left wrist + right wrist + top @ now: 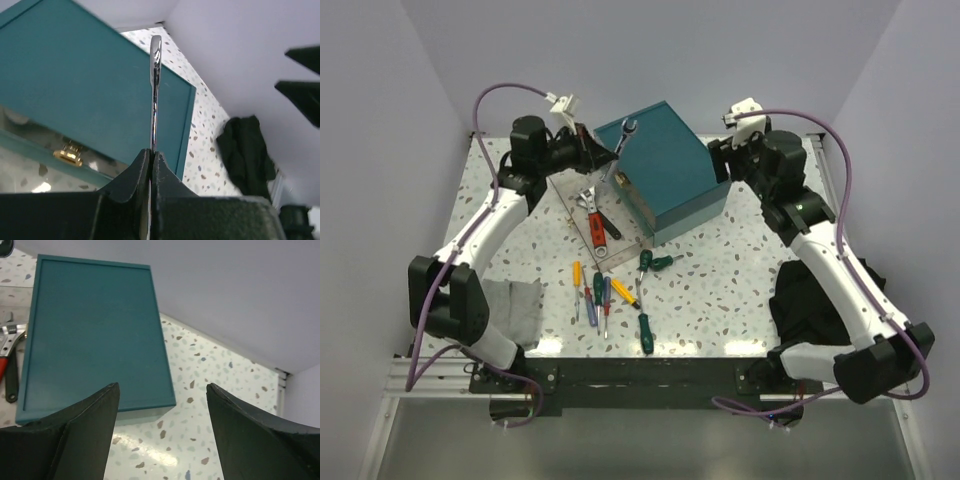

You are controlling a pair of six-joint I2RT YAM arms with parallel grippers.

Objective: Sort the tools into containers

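My left gripper (588,150) (151,152) is shut on a thin silver wrench (620,143) (155,90), which hangs in the air over the teal box's (665,170) left edge. A clear drawer (570,215) is pulled out of the box, and a red-handled wrench (595,226) and a black-handled one (606,222) lie in it. Several screwdrivers (610,295) with green, yellow, red and blue handles lie on the table in front of it. Over the table by the box's far right corner (95,330), my right gripper (723,160) (162,387) is open and empty.
A grey folded cloth (515,305) lies at the near left and a black cloth (815,300) (245,150) at the near right. A brass knob (68,153) shows on a drawer front. White walls close in the table at the back and both sides.
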